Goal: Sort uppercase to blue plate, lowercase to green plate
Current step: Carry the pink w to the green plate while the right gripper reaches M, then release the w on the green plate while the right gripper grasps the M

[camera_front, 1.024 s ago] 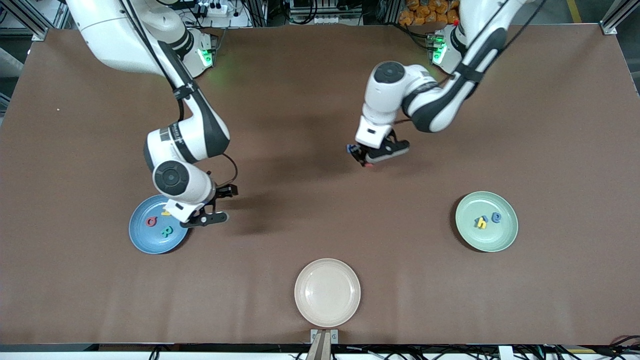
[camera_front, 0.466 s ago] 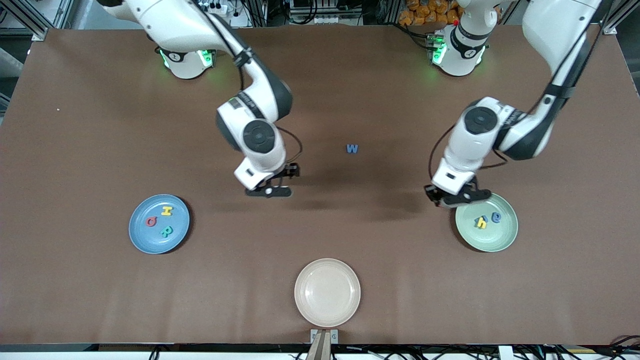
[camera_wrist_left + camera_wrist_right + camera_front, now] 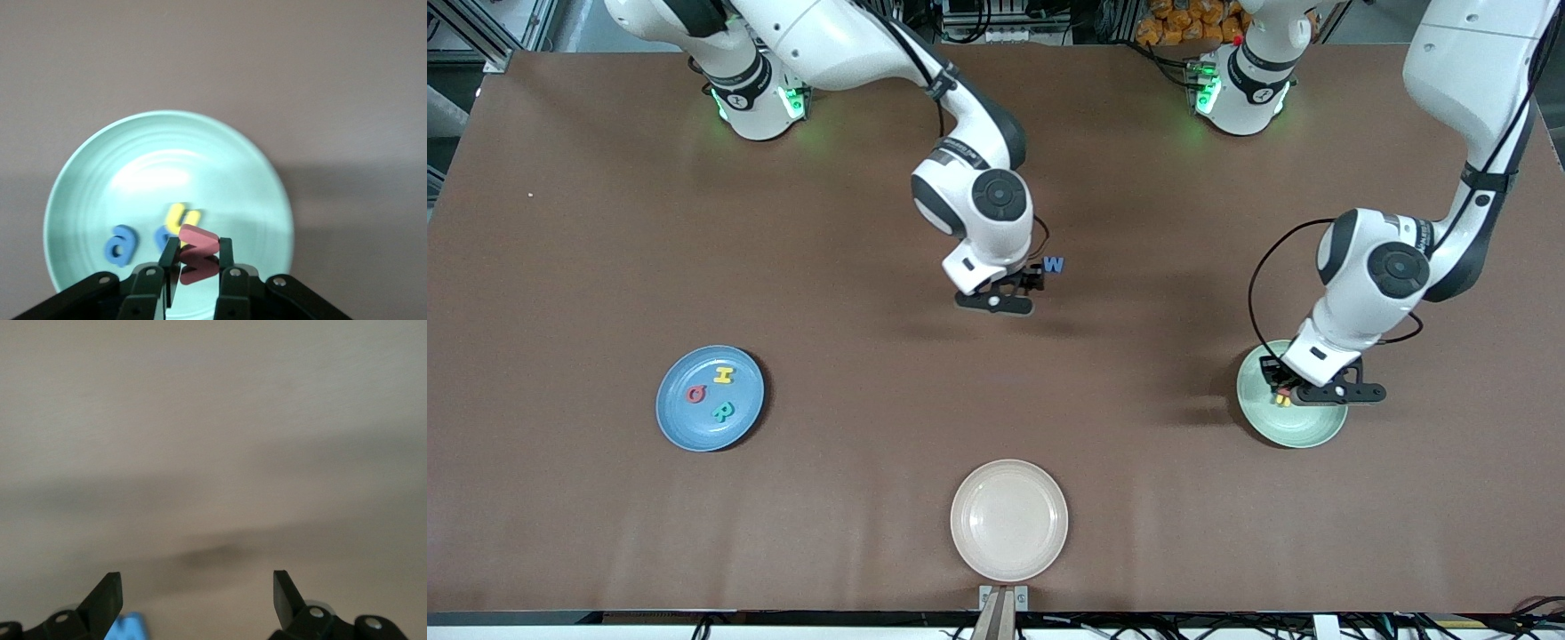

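The left gripper (image 3: 195, 263) pinches a small red foam letter w (image 3: 197, 253) over the round mint-green plastic plate (image 3: 87, 180), where yellow (image 3: 180, 217) and blue (image 3: 119, 244) foam letters lie. The right gripper (image 3: 197, 597), jaws spread wide, hangs beside the blue foam capital W (image 3: 1054, 264), well apart from that plate.

1. Left gripper (image 3: 193, 270), jaws shut on red w (image 3: 197, 253), hangs over green plate (image 3: 1303, 431); the plate's middle already carries yellow h (image 3: 179, 218) and two blue letters (image 3: 120, 244), packed close.
2. Right gripper (image 3: 1014, 292), jaws wide, is over bare tabletop (image 3: 871, 498) just beside blue W (image 3: 1054, 265); nothing else near it.
3. Blue plate (image 3: 671, 418) w/ Q, H, R: the rim side nearer the front camera is free.
4. Cream plate (image 3: 1008, 520) sits at the tabletop edge, well apart from both arms.
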Controlling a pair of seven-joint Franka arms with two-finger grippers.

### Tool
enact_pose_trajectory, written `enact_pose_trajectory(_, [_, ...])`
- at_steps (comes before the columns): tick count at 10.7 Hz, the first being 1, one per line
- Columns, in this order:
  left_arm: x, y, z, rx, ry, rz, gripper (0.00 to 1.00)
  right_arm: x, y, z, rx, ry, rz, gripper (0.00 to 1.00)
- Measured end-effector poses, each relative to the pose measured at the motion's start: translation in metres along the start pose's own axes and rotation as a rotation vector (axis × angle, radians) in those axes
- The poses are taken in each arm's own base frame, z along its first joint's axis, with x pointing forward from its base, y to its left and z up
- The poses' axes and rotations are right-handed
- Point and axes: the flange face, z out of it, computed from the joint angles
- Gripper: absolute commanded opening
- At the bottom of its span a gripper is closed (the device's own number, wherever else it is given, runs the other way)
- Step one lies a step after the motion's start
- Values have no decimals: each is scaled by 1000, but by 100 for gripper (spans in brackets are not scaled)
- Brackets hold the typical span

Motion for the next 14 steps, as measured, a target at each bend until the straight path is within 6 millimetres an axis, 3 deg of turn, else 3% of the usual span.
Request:
enact_pose_trajectory(1, [-1,-10,6,0,-10,-1,82,-12,-11,8,34,-9,2,100])
enact_pose_trajectory(2, [1,-18,6,6,-9,-5,100,-27,-20,16,41,-22,-4,100])
enact_pose_trajectory(5, [18,-31,-10,16,6,23,100,-75,-43,38,21,-39,-46,100])
enact_pose_trajectory(7, [34,-32,-35,-14,-81,-40,100,-93,-52,48,14,-40,-61,100])
enact_pose_trajectory(10, [66,-20,-114,-58,-181,-74,100,-82,-53,54,15,-28,-50,100])
enact_pose_trajectory(14, [73,-19,-209,-63,-134,-85,100,-78,-55,72,2,-26,-47,100])
